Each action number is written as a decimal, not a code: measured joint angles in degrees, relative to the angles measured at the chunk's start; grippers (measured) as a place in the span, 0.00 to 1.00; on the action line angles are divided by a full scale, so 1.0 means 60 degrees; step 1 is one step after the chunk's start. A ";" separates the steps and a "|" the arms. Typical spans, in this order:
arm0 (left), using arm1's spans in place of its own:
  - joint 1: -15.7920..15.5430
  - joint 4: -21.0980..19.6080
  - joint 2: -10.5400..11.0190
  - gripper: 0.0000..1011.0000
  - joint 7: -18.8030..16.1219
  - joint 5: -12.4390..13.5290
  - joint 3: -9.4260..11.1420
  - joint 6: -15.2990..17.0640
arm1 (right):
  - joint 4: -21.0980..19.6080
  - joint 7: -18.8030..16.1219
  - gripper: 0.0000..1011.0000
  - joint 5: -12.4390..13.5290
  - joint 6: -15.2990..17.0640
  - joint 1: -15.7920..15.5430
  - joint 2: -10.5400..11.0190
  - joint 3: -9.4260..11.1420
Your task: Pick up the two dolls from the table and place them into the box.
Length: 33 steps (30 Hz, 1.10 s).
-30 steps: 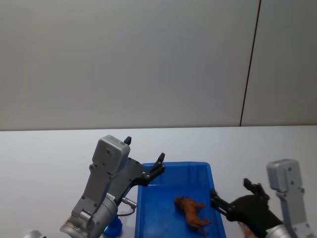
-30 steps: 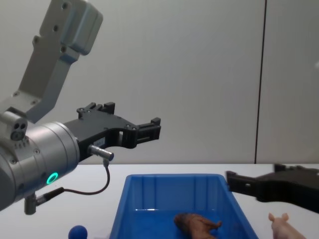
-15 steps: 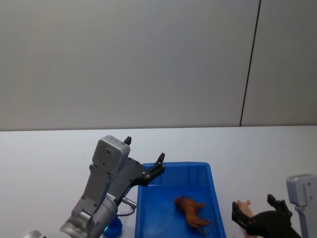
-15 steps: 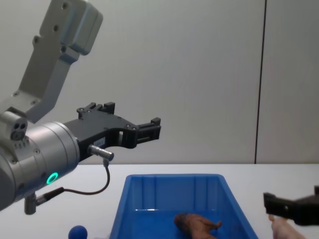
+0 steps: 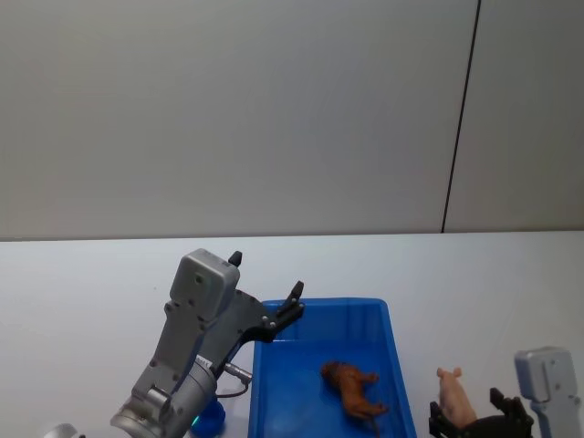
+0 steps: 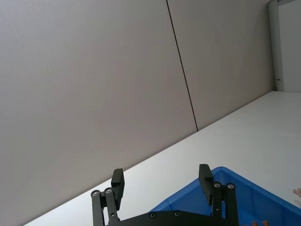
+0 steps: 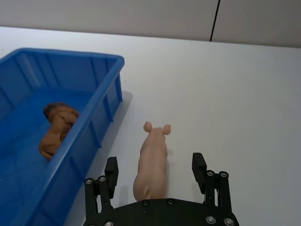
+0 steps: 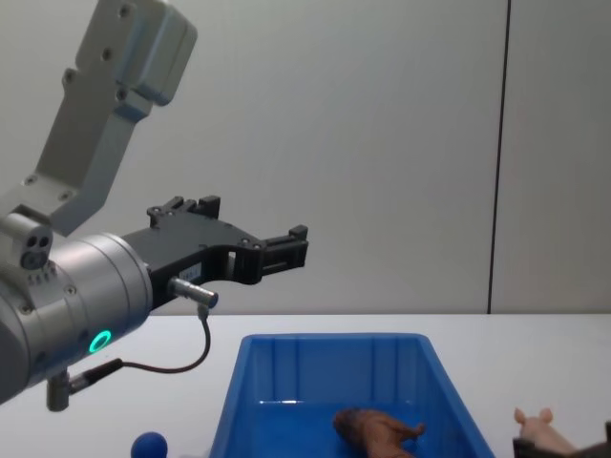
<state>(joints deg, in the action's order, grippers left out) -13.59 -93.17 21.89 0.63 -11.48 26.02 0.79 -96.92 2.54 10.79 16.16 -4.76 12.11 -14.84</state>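
Looking down from the head, the blue bin [image 5: 324,302] sits on the white worktop [image 5: 91,283] with the reddish-brown doll [image 5: 354,387] lying on its floor. The pink pig doll [image 5: 454,394] stands on the worktop just beside the bin's right wall, outside it. The left hand [image 5: 265,274] hangs spread and empty above the bin's far left corner. A small blue ball [image 5: 210,415] lies by the bin's left wall, under that arm. The right hand [image 5: 470,415] is low, at the pig's rear.

From the left wrist, the left hand's fingers [image 6: 117,181] stand wide apart with nothing between them, over the bin's rim.

From the right wrist, the right hand is released, with one finger on either side of the pig's hindquarters and neither touching it. The bin's wall rises between the pig and the brown doll.

From the chest, the pig pokes up right of the bin.
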 joint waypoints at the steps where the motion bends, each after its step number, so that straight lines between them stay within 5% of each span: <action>1: 0.0000 0.0000 0.0000 0.99 0.0000 0.0000 0.0000 0.0000 | 0.0057 -0.0020 0.97 -0.0011 -0.0003 0.0015 -0.0012 -0.0005; 12: 0.0000 0.0000 0.0000 0.99 -0.0001 0.0000 0.0000 0.0000 | 0.0920 -0.0320 0.71 -0.0169 -0.0109 0.0297 -0.0206 -0.0061; 21: 0.0000 0.0000 0.0000 0.99 0.0000 0.0000 -0.0001 0.0000 | 0.1135 -0.0536 0.39 -0.0371 -0.0530 0.0398 -0.0295 -0.0105; 33: 0.0000 0.0000 0.0000 0.99 -0.0001 0.0000 0.0000 0.0000 | 0.0604 -0.0760 0.36 -0.0703 -0.1178 0.0422 -0.0328 -0.0154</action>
<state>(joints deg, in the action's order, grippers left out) -13.59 -93.18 21.89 0.62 -11.48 26.03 0.79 -93.29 -2.02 6.57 9.09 -2.23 10.15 -15.76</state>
